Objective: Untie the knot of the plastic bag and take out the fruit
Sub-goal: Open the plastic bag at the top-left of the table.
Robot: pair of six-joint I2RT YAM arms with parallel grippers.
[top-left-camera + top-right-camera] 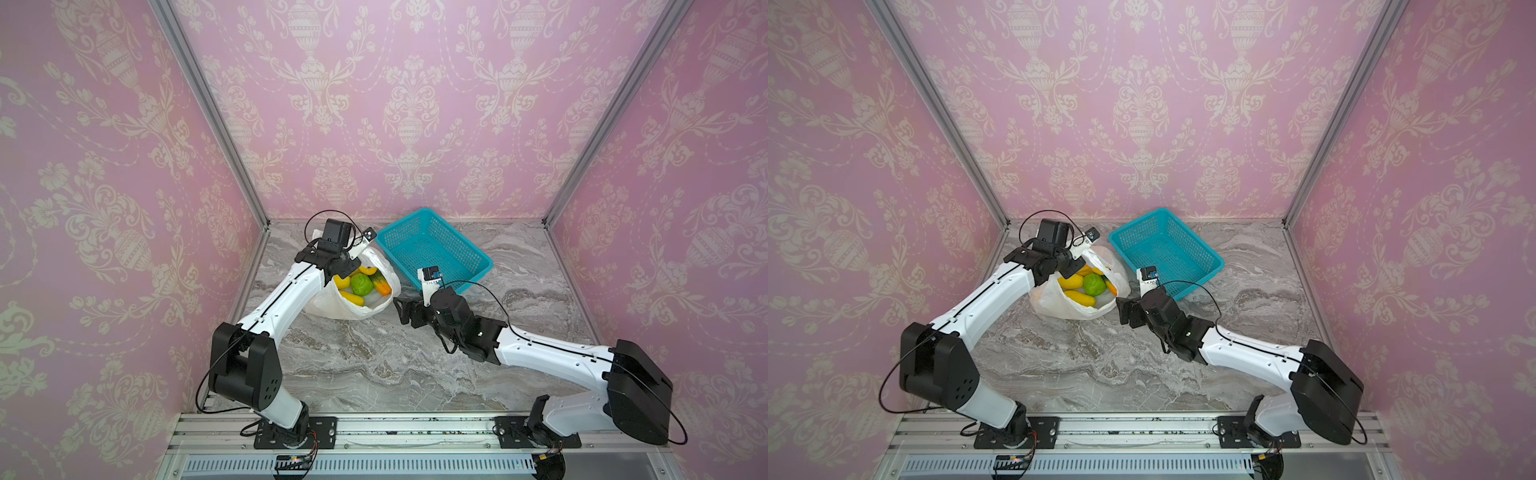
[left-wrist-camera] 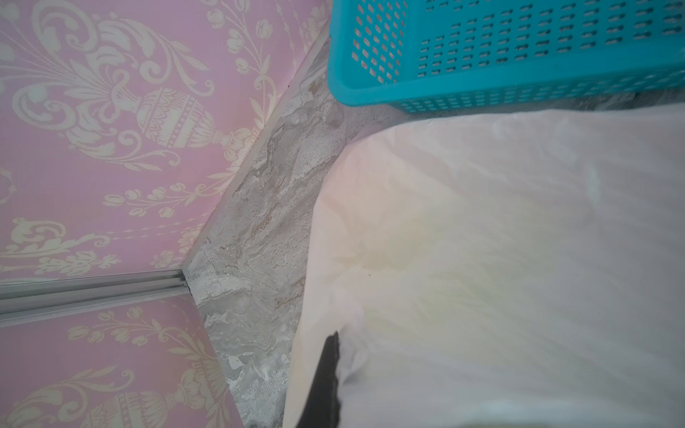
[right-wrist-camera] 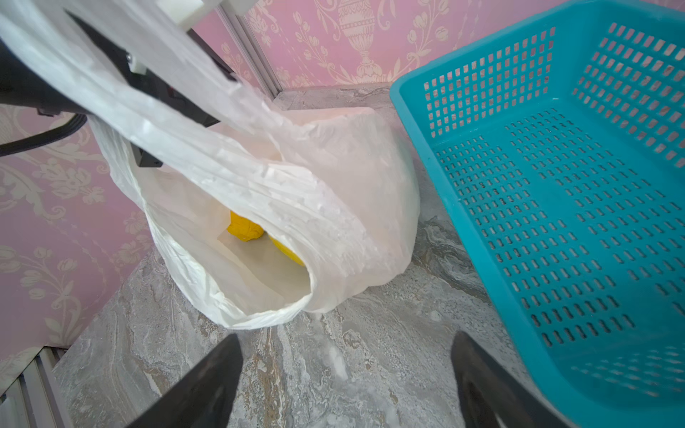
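Your plastic bag [image 1: 332, 305] sits on the marble table [image 1: 374, 353], left of centre and toward the far side. Its mouth gapes upward. In both top views you can see the fruit [image 1: 361, 284] inside: a round green one in the middle, yellow ones to its left and on its near side, and an orange one with a green end at its right. From the right wrist view only two yellow pieces [image 3: 244, 229] show, deep in the bag behind a fold of plastic.

Your left gripper [image 1: 347, 272] is at the far-left rim of the bag, just above the fruit, with its jaws closed. A broad strip of the bag [image 3: 207, 155] runs up taut to it, so it appears to have the plastic pinched. In the left wrist view one dark finger [image 2: 326, 381] lies against white plastic that fills most of the picture.

Your right gripper [image 1: 398, 311] hangs just to the right of the bag's near rim and points at it. Its jaws are spread wide with nothing between them but bare table [image 3: 344, 344].

The teal basket [image 1: 428, 249] stands just beside the bag, to its right and farther back. You cannot tell from these views whether the two touch.
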